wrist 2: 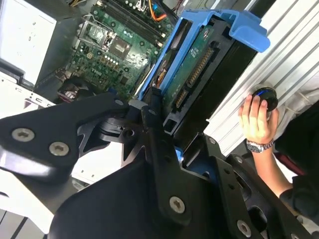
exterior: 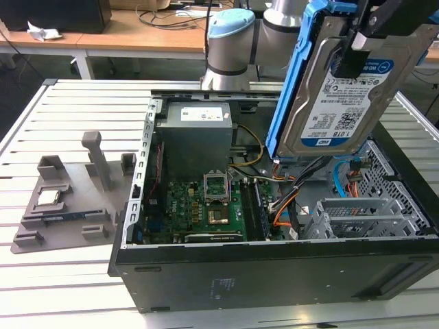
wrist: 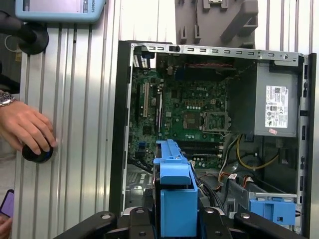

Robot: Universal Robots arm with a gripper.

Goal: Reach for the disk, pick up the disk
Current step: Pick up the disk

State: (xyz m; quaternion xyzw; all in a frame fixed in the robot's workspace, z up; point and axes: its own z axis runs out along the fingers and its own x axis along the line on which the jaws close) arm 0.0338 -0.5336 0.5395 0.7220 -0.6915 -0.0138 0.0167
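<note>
The gripper (wrist 2: 167,132) is clamped on the disk (exterior: 346,96), its black fingers (wrist 2: 152,112) pressed against the blue frame, so the drive hangs lifted, tilted on edge (label facing the exterior view). Below the fingers lies the open computer case (exterior: 274,274) with its green motherboard (wrist: 187,112). Farther out, past the case wall, a person's hand (wrist 2: 256,119) rests on a black knob (wrist 2: 266,97) on the slatted table (exterior: 62,274).
</note>
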